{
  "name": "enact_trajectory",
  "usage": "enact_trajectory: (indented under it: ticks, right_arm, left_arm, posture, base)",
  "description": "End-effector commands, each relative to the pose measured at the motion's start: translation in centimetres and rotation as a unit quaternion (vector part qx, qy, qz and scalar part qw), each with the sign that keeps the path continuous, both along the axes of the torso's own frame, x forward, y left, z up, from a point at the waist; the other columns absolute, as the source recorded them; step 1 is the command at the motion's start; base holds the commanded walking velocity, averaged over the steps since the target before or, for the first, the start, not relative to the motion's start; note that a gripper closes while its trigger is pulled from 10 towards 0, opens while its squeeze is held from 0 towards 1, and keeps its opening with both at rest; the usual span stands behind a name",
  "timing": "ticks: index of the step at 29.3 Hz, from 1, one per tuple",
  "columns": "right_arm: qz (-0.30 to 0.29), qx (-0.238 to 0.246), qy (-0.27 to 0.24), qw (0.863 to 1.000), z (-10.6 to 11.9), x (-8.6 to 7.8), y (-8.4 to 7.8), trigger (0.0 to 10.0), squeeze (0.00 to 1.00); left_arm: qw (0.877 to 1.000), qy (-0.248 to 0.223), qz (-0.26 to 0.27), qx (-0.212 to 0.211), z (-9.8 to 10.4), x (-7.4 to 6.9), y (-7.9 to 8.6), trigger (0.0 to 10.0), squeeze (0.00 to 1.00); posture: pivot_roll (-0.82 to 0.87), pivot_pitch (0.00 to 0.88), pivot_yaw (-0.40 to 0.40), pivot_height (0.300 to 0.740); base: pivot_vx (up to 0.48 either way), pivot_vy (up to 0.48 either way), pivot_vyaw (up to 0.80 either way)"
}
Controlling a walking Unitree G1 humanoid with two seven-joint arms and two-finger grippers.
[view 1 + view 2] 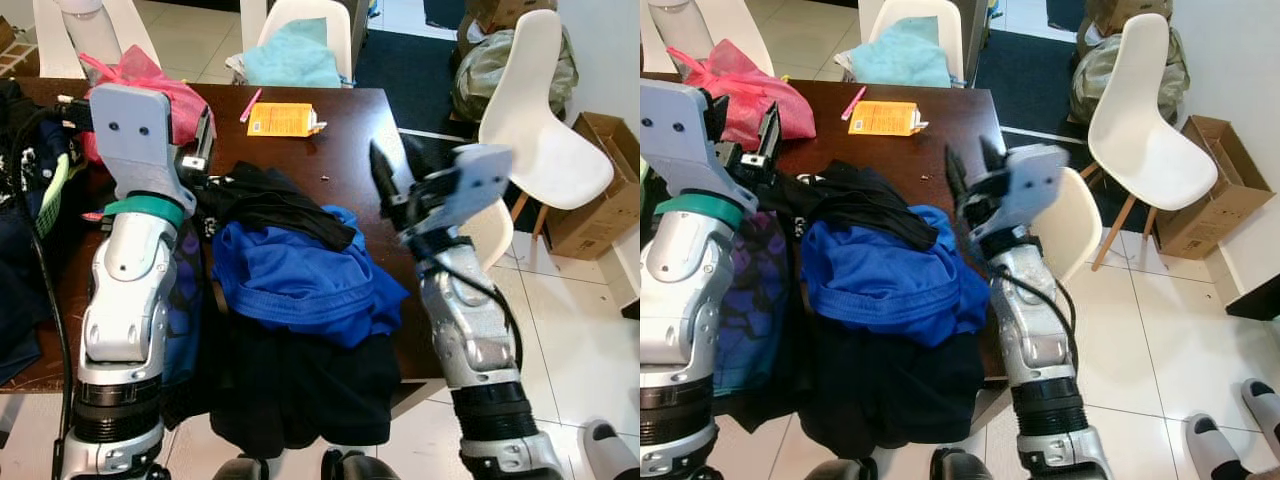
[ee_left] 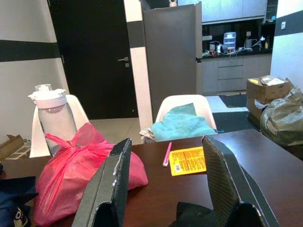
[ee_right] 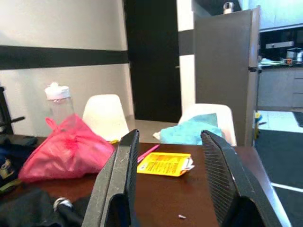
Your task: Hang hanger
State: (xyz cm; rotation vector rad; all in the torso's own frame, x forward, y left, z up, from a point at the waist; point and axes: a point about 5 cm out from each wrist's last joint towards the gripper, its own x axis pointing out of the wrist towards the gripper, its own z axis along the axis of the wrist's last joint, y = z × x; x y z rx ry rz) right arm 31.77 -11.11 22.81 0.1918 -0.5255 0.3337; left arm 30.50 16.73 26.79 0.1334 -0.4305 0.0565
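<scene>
I hold the left gripper [image 2: 165, 189] and right gripper [image 3: 173, 182] wide and empty to either side of the clothes pile [image 1: 300, 270] at frame centre, because I cannot find the hanger.

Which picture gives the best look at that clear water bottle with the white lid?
The left wrist view: the water bottle stands large behind the pink bag. The right wrist view shows it smaller; the eye views catch just its edge.
</scene>
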Motion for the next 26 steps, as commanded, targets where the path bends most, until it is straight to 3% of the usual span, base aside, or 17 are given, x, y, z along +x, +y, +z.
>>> enact_trajectory:
  ticks: [1, 13, 26]
  right_arm:
    - [-0.001, 0.003, 0.001, 1.0, 0.1, 0.0, -0.1, 10.0, 0.0]
    - [0.009, -0.001, 0.0, 1.0, 0.1, -0.1, 0.3, 10.0, 0.0]
    - [0.015, -0.005, 0.002, 1.0, 0.4, 0.1, 0.4, 10.0, 0.0]
  left_arm:
    - [1.0, 0.005, 0.008, 0.006, -0.2, 0.2, 0.0, 10.0, 0.0]
    - [0.998, 0.002, 0.057, 0.022, -0.5, 0.2, 1.3, 10.0, 0.0]
    - [0.997, -0.001, 0.074, 0.028, -0.8, 0.3, 1.5, 10.0, 0.0]
  posture:
    - [0.02, 0.06, 0.001, 0.74]
    - [0.04, 0.068, -0.001, 0.74]
    - [0.04, 0.058, -0.011, 0.74]
  base:
    - [0.0, 0.0, 0.0]
    - [0.0, 0.0, 0.0]
    - [-0.037, 0.0, 0.0]
